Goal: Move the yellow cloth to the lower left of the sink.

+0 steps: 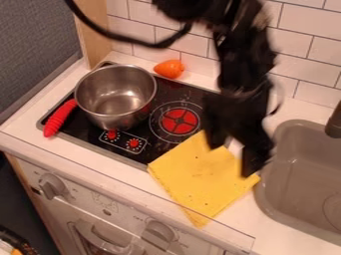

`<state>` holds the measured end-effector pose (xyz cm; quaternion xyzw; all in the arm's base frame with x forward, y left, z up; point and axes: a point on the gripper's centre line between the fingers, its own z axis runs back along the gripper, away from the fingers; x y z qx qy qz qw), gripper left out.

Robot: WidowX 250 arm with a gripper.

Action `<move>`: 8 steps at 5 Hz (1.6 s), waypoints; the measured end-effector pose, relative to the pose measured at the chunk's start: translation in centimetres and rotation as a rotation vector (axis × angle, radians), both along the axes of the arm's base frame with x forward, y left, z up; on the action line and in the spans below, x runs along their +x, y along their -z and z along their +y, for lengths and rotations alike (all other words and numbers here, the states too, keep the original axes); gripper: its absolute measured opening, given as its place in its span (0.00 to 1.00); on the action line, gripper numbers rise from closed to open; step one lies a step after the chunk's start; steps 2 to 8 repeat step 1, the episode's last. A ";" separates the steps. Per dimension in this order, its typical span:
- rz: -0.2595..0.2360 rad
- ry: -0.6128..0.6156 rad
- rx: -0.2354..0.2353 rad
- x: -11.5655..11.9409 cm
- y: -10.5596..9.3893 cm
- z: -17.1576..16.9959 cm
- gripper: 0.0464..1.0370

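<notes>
The black gripper (232, 155) hangs over the upper right part of the yellow cloth (196, 179), its two fingers spread apart. Flat and turned like a diamond, the cloth covers the stove's right front corner and the counter beside it, with its lowest corner near the counter's front edge. Its right corner is close to the left rim of the grey sink (265, 199); I cannot tell whether they touch. Part of the cloth's upper edge is hidden behind the fingers.
A metal pot (116, 97) with a red handle stands on the black stove (156, 142). An orange toy vegetable (169, 68) lies behind the stove by the tiled wall. A dark faucet (334, 122) is at the right edge, above the sink.
</notes>
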<state>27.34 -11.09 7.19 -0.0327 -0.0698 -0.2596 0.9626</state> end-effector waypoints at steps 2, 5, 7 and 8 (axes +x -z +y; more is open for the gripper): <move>0.008 -0.032 0.026 -0.4 -0.7 0.0 0.96; 0.008 -0.032 0.026 -0.4 -0.7 0.0 0.96; 0.008 -0.032 0.026 -0.4 -0.7 0.0 0.96; 0.008 -0.032 0.026 -0.4 -0.7 0.0 0.96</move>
